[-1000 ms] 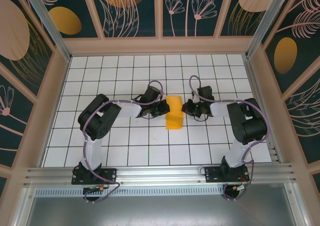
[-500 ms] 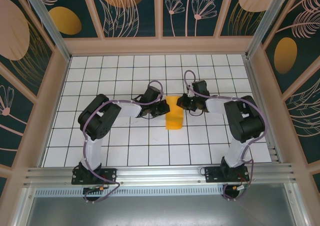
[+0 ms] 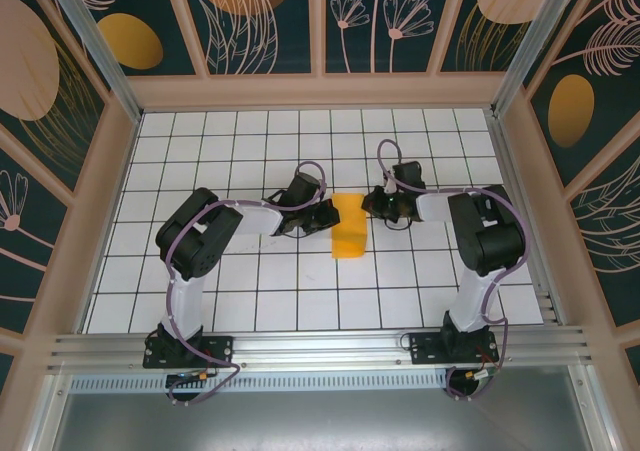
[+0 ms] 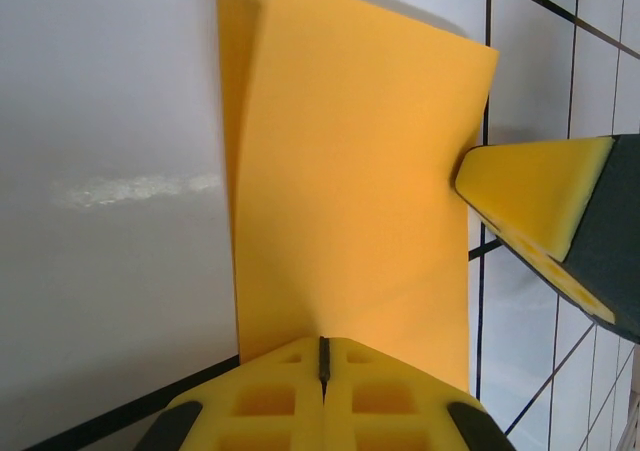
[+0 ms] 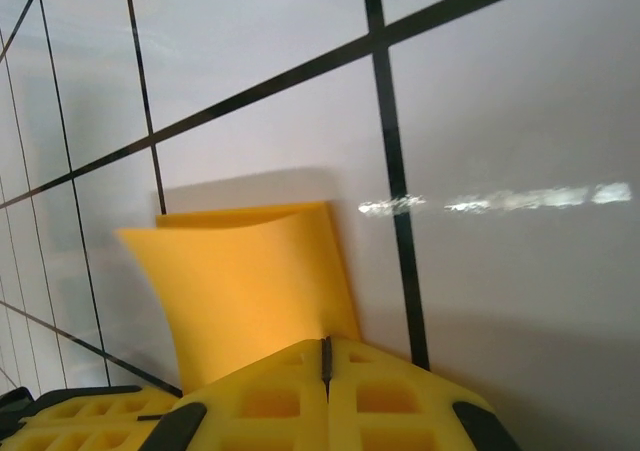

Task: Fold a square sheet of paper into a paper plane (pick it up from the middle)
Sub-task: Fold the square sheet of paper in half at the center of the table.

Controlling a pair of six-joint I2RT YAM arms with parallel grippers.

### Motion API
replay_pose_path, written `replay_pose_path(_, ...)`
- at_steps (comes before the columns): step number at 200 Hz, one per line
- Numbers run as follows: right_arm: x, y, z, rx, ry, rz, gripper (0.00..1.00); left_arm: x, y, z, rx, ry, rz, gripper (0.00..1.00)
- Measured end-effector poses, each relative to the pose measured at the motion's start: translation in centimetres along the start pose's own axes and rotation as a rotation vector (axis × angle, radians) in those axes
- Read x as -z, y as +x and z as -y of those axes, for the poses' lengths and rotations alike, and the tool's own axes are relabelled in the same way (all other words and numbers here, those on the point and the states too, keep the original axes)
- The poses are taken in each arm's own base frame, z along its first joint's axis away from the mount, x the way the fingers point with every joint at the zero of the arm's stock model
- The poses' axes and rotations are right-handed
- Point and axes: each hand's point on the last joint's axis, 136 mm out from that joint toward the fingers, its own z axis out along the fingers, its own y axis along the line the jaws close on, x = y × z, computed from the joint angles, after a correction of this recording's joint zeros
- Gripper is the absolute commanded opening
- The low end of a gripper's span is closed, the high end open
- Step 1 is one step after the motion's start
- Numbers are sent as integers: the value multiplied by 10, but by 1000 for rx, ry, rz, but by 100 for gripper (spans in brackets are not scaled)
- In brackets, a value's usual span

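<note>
1. The square sheet of paper [image 3: 348, 228], already folded to a narrow strip, lies in the middle of the table [image 3: 250, 281], its long axis running 12 to 6 o'clock.
2. The left gripper [image 3: 327, 217] sits at the strip's 9 o'clock edge, jaws fully closed, tips on the paper; I cannot tell whether a layer is pinched.
3. The right gripper [image 3: 373, 206], likewise closed, meets the 2 o'clock edge, where a flap curls upward.
4. Best done, I judge, by anchoring with the left tips and sweeping the right slowly along the crease, edges aligned.

I've got the white gridded table [image 3: 200, 151] in view, with the folded orange paper [image 3: 348, 229] lying near its middle.
</note>
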Motion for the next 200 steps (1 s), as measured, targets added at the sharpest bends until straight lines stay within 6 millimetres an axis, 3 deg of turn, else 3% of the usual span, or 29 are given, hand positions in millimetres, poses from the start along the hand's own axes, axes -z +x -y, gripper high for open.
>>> replay_pose_path(35,5,-8,-2,6,-3,31,0,0,0,0,0,0,0,1)
replay_pose_path(67,22,-16,-25,58,-71,92,0,0,0,0,0,0,0,1)
replay_pose_path(95,18,-14,-38,85,-111,84,0,0,0,0,0,0,0,1)
replay_pose_path(147,-13,-8,-17,47,-68,22,0,0,0,0,0,0,0,1)
replay_pose_path(200,-10,-30,-3,-4,-49,60,0,0,0,0,-1,0,-1,1)
